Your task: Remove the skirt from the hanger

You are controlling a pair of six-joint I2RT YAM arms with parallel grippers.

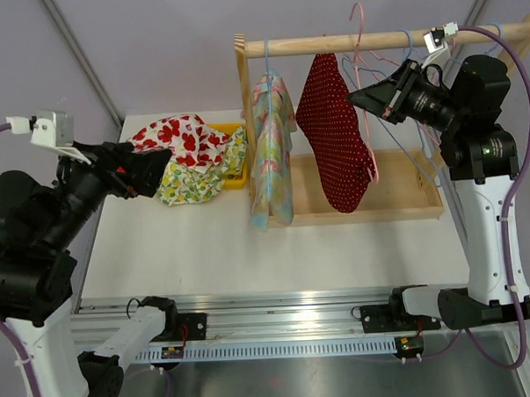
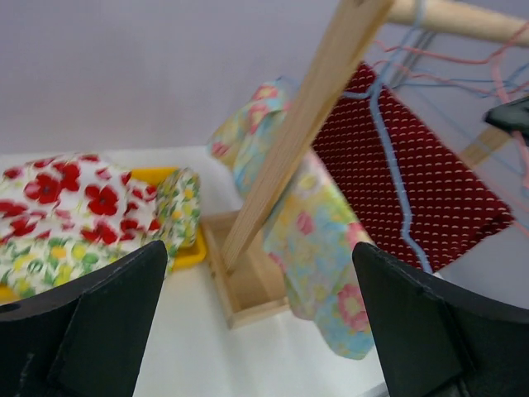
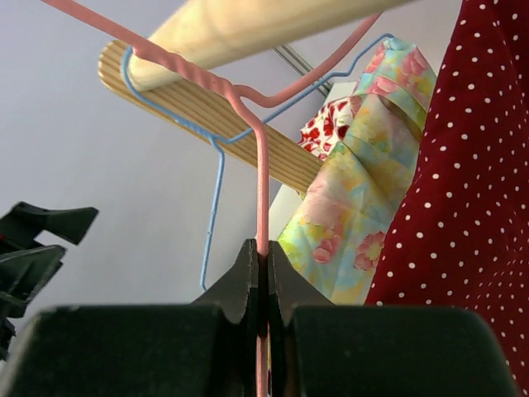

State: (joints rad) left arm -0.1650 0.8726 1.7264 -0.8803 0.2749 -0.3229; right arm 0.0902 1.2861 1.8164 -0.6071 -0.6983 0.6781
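A red polka-dot skirt hangs on a pink wire hanger from the wooden rod of a clothes rack. My right gripper is up by the rod, just right of the skirt. In the right wrist view it is shut on the pink hanger's wire, with the red skirt to the right. My left gripper is open and empty, left of the rack. In its wrist view the gripper faces the rack post and the red skirt.
A pastel floral skirt on a blue hanger hangs left of the red one. A yellow bin holds a pile of floral clothes. Empty blue hangers hang at the rod's right end. The rack's wooden base tray lies below.
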